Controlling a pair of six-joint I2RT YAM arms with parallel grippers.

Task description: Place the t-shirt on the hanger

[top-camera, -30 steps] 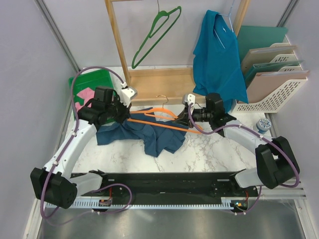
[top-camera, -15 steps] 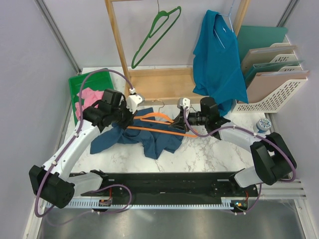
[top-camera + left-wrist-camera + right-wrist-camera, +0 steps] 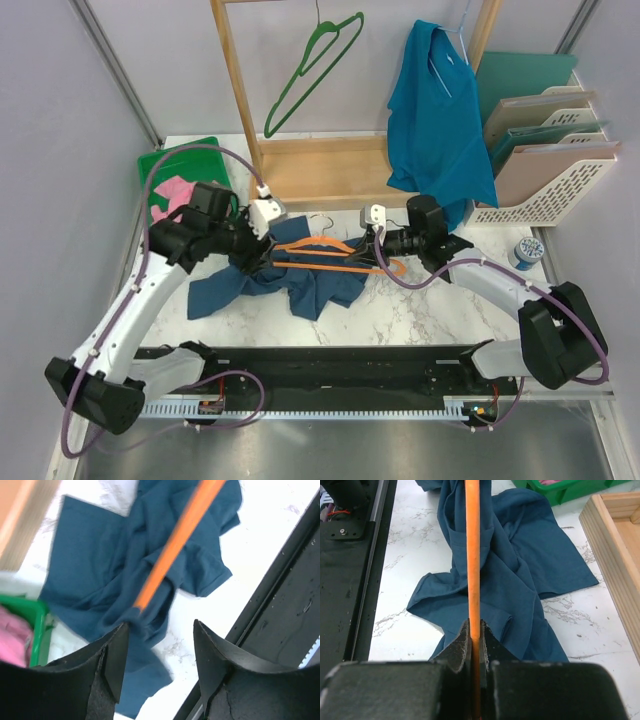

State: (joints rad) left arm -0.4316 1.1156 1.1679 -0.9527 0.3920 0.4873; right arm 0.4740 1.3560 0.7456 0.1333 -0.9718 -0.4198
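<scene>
On the marble table (image 3: 440, 305), we found the t-shirt (image 3: 310, 285) crumpled between the arms. The right gripper (image 3: 475, 630) was clamped on the hanger (image 3: 473, 555), whose far end sat in the cloth. The left gripper (image 3: 160, 627) stood with jaws apart, holding nothing.

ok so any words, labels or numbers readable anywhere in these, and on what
No readable text in any view.
The small blue and white tub by the file rack may carry print, but it is too small to read.
The t-shirt, the hanger and the teal shirt show none.
</scene>
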